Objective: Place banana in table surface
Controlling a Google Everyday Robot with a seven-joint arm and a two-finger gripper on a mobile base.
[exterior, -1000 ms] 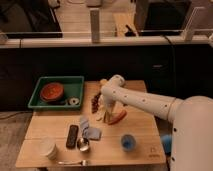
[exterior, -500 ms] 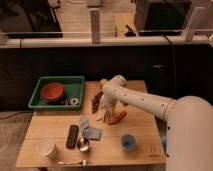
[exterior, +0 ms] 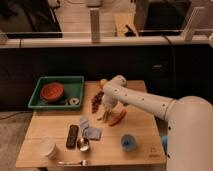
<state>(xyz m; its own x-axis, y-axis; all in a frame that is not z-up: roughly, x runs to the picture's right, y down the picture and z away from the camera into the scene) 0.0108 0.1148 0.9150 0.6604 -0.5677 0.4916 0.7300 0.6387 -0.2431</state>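
Note:
My gripper points down over the middle of the table surface, at the end of the white arm that reaches in from the lower right. A small pale yellow-green piece that looks like the banana shows just under the gripper, at the tabletop. I cannot tell whether the gripper holds it or whether it rests on the wood. The orange-red carrot lies right beside it on the right.
A green tray with a red bowl stands at the back left. Dark grapes and a round orange fruit lie behind the gripper. A blue cloth, black bar, spoon, white cup and blue cup sit in front.
The arm's elbow has shifted slightly. The gripper has stayed low over the same spot beside the carrot.

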